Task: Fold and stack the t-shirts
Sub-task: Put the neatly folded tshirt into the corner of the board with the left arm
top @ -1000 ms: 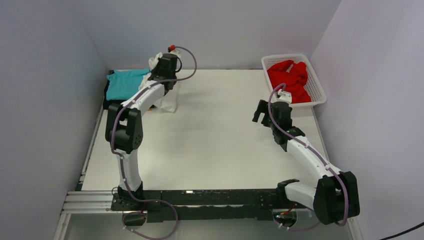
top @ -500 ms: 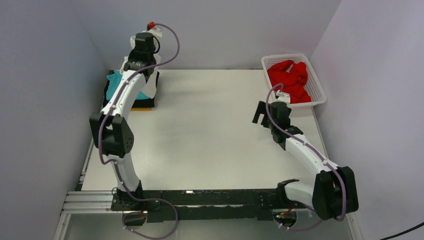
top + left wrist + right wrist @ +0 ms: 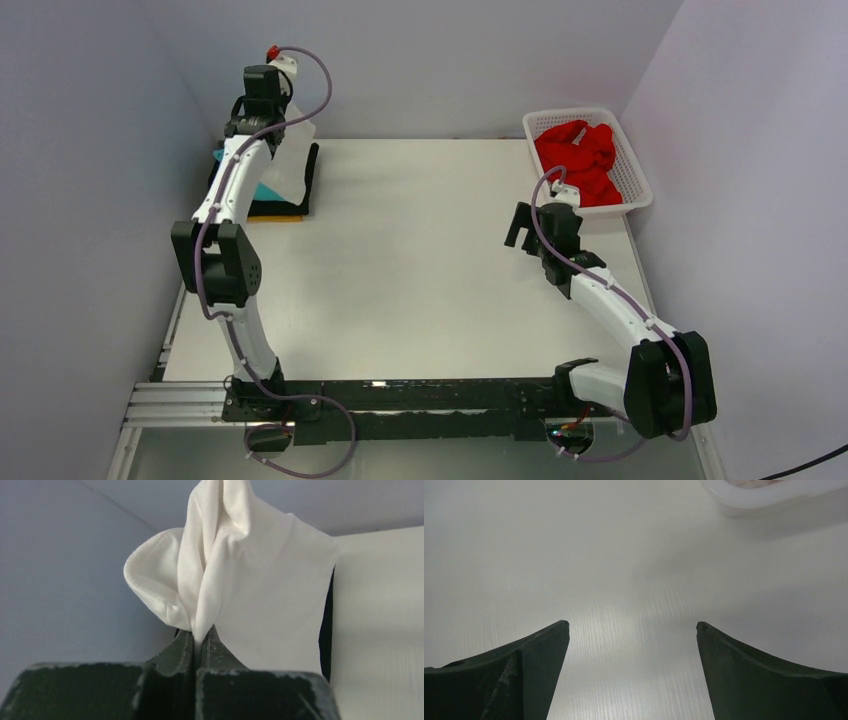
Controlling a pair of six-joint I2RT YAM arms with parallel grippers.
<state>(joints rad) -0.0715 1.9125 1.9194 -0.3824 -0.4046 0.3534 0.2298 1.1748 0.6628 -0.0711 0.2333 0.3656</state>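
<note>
Left gripper (image 3: 198, 638), pinching the white t-shirt (image 3: 250, 575), has swung back over the ten-o'clock stack (image 3: 275, 209); right gripper (image 3: 632, 624) gapes empty; the red t-shirt (image 3: 580, 160) at two o'clock awaits folding.

White arms (image 3: 228, 185), black joints (image 3: 222, 268), purple cables (image 3: 326, 72).

This is a robotics lab test cell. A bare white table (image 3: 420, 290) is boxed in by plain pale walls (image 3: 450, 60) on its left, far and right sides. A cabled left arm (image 3: 228, 190) and right arm (image 3: 610, 300) are bolted to a black rail (image 3: 430, 392) on aluminium framing (image 3: 175, 405) at its near edge.
</note>
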